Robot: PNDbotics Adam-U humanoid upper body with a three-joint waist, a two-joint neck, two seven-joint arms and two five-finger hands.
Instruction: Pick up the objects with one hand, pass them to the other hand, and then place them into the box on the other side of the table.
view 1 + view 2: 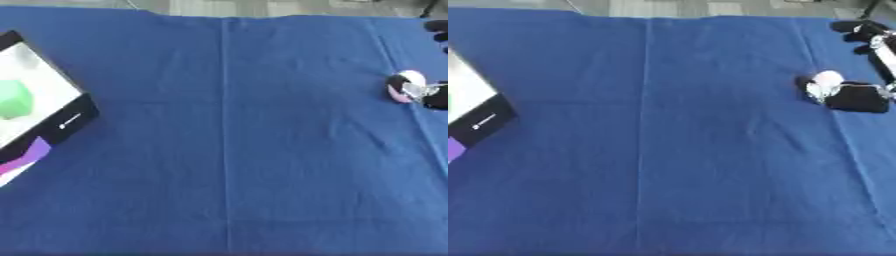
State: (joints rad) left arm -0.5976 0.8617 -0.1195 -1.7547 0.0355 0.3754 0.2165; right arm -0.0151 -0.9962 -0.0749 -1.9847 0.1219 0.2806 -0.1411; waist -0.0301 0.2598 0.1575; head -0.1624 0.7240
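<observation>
Blue cloth (227, 165) covers surface | box (39, 100) at left edge, white inside, black rim, green lump (13, 99) in it | right hand (857, 97) at right edge, touching small white-pink object (824, 82) on cloth; finger state cannot be told | left hand unseen

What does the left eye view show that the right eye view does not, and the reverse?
The left eye view shows more of the green object lying in the box, and more of the box's white inside. Only the right eye view shows more of the right hand, with the dark arm parts above it near the upper right corner. Both show the blue tablecloth, the box at the left edge, and the small white and pink object at the right hand. The left hand appears in neither.
</observation>
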